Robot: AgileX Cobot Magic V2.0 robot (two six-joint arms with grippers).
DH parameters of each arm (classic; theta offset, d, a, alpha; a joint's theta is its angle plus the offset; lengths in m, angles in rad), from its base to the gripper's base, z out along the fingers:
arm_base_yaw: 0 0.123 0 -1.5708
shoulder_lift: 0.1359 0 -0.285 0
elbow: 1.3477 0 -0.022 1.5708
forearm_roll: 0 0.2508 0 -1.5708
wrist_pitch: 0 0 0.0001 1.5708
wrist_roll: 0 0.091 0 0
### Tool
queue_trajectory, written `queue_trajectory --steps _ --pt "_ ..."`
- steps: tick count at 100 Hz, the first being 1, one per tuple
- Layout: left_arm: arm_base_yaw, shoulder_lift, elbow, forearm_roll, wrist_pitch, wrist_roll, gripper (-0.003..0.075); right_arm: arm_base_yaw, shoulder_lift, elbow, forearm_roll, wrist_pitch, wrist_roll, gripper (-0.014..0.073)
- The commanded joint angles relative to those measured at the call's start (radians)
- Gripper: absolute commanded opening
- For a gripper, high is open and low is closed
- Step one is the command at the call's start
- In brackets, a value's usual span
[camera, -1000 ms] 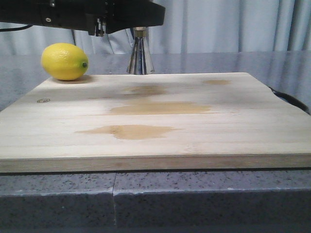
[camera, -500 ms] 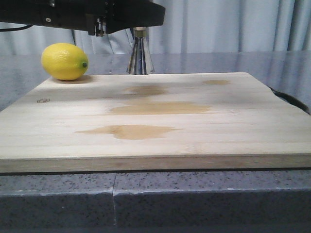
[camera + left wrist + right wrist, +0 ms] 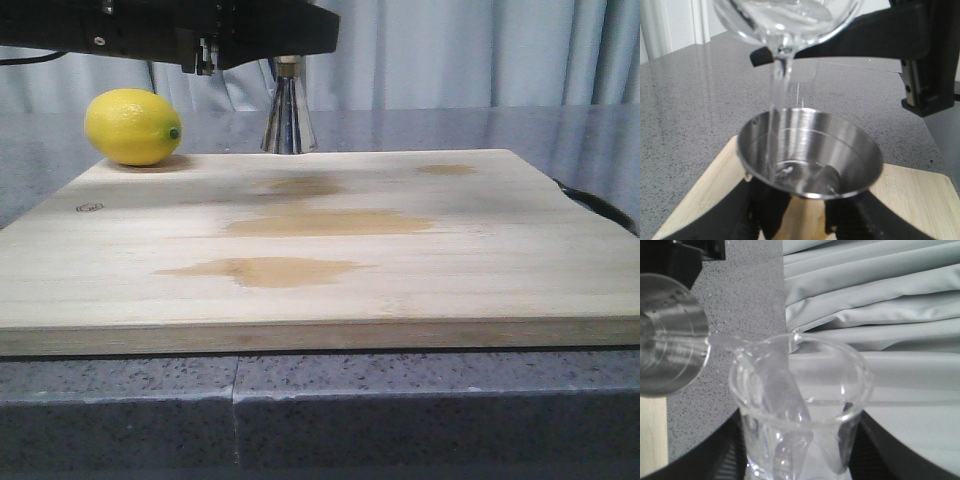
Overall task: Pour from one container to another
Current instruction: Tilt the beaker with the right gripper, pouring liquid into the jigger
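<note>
In the left wrist view the steel jigger (image 3: 810,155) shows its open upper cup, and my left gripper (image 3: 805,220) is shut on it just below that cup. The clear glass beaker (image 3: 785,20) is tilted over it, and a thin stream of clear liquid (image 3: 777,85) falls from the lip into the cup. In the right wrist view my right gripper (image 3: 800,462) is shut on the beaker (image 3: 800,405), whose lip points at the jigger (image 3: 667,340). The front view shows only the jigger's lower cone (image 3: 288,122), under a black arm (image 3: 200,30).
A wooden cutting board (image 3: 320,260) with brown wet stains covers the near counter. A yellow lemon (image 3: 132,127) rests at its far left corner. A black object (image 3: 600,205) peeks out past the board's right edge. Grey curtains hang behind the speckled counter.
</note>
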Motion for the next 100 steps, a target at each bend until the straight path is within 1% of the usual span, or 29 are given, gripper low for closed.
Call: queue_trajectory --steps 1,73,100 --pt "-0.011 -0.039 -0.029 -0.087 0.100 -0.005 0.0262 0.000 -0.036 -0.041 -0.048 -0.048 -0.005 0.0270" --pt "-0.011 -0.039 -0.029 -0.087 0.100 -0.005 0.0262 0.000 -0.036 -0.041 -0.135 -0.054 -0.005 0.0270" --pt "-0.011 -0.039 -0.029 -0.087 0.100 -0.005 0.0262 0.000 -0.036 -0.041 -0.135 -0.078 -0.005 0.0270"
